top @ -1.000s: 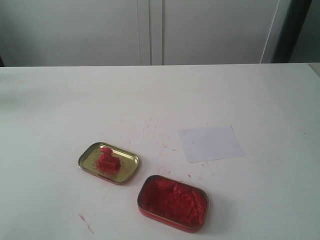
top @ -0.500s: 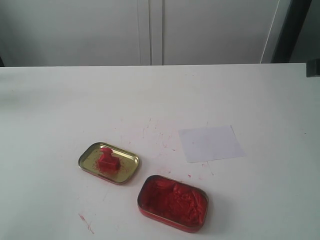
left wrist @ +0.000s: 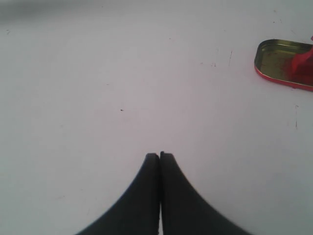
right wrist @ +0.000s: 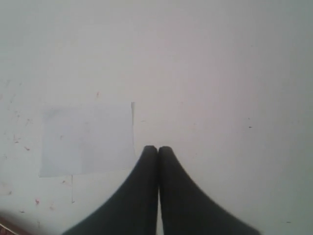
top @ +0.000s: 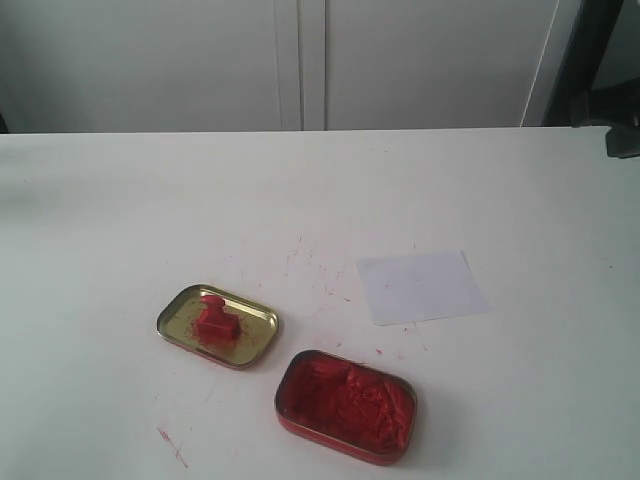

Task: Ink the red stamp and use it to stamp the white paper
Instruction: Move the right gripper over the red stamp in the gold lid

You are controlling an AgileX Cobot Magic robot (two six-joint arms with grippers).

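1. Change. We see a dark part of the right arm (top: 612, 125) at the far right corner of the table (top: 120, 200). One second ago that corner was clear, and half a second ago only a sliver of the arm showed. Nothing on the table has shifted.
2. Right gripper (right wrist: 157, 148). The fingers are pressed together and carry nothing. In the right wrist view they hang over bare table just beside a corner of the white paper (right wrist: 88, 139).
3. Left gripper (left wrist: 159, 155). It is likewise closed tip to tip and empty, over bare table and well apart from the gold tin (left wrist: 274, 54).
4. Red stamp (top: 214, 322). It stands knob up inside the gold tin (top: 185, 312), toward the table's near edge and left of the middle. No gripper touches it.
5. Tin of red paste (top: 340, 441). It lies open just beside the gold tin, closer to the near edge.
6. White paper (top: 422, 287). It lies flat to the right of the middle, between the tins and the right edge, and we make out no print on it.
7. Reading. We judge the task barely begun. The right arm appears to be coming in, and its fingers must spread before any grasp of the stamp.
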